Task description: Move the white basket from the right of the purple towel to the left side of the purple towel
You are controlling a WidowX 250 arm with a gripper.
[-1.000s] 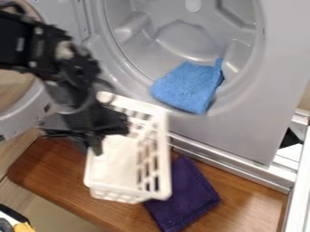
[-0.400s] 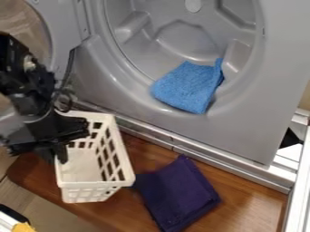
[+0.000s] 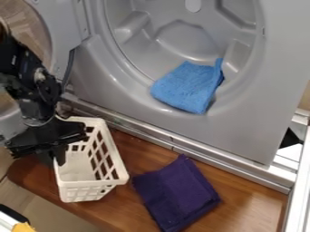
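Camera view: machine [image 3: 254, 129] stood with its door [image 3: 62, 25] swung open. Blue cloth [image 3: 186, 88] lay in the drum [image 3: 185, 41] mouth, over the lower lip; unchanged. Wood board [image 3: 145, 149] sat below, basket [image 3: 84, 190] at its left part, purple cloth [image 3: 178, 195] just right of it.

Change: arm took the basket left, from over the purple cloth to beside it, then a slight shift further left. Purple cloth didn't move. My read: carry was mostly done, basket no longer covered the cloth; release hadn't happened.

Basket was roughly upright, open side up, nothing seen in it. Gripper [image 3: 53, 157] looked clamped on its left wall, one finger inside, one outside. Couldn't tell if the basket's full weight was on the board.
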